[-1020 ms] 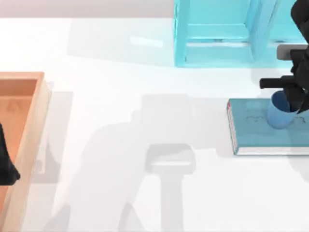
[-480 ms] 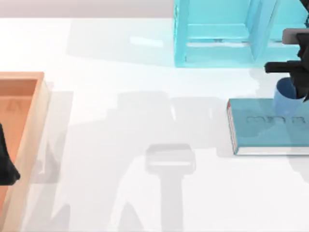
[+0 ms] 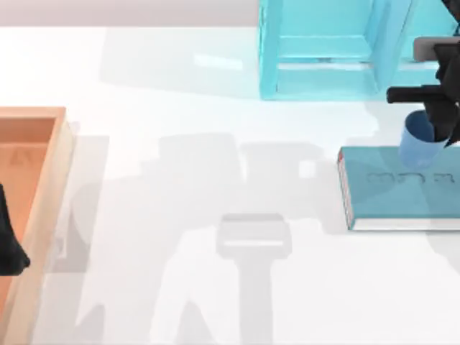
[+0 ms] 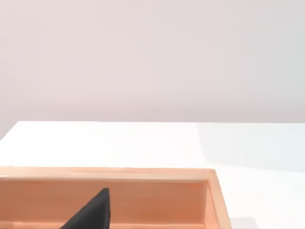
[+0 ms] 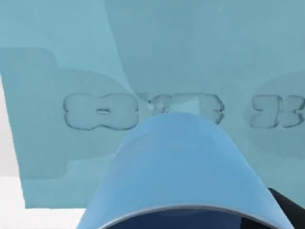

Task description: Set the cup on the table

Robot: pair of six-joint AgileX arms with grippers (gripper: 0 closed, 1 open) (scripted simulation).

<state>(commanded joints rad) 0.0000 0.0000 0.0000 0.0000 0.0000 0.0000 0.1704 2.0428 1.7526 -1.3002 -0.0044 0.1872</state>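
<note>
Top view: glossy white table (image 3: 215, 237), flat, with soft grey shadows of the arms across it. At the right edge a teal book (image 3: 395, 190) lies flat, pale page edges on its left and near sides, raised lettering on the cover; its right part is cut off by the frame. The cup (image 3: 419, 140), a small plain blue plastic tumbler, slightly tapered, hangs over the far edge of the book, tilted, mouth open toward the camera. The right gripper (image 3: 435, 118) is a black shape covering the cup's right side, jaws pinching the cup. Behind stands a translucent light-blue rack (image 3: 323, 50), top cut off. At the left edge, an orange wooden tray (image 3: 43, 208) with straight walls; the left gripper (image 3: 8, 244) is a dark shape over it, mostly cut off, jaw state cannot be told.

Left wrist view: tray wall (image 4: 143, 174), smooth pale wood, one black fingertip (image 4: 93, 212) over the inside.

Right wrist view: cup wall (image 5: 181, 167) and dark mouth close up, hiding part of the book's (image 5: 71, 57) embossed letters.
</note>
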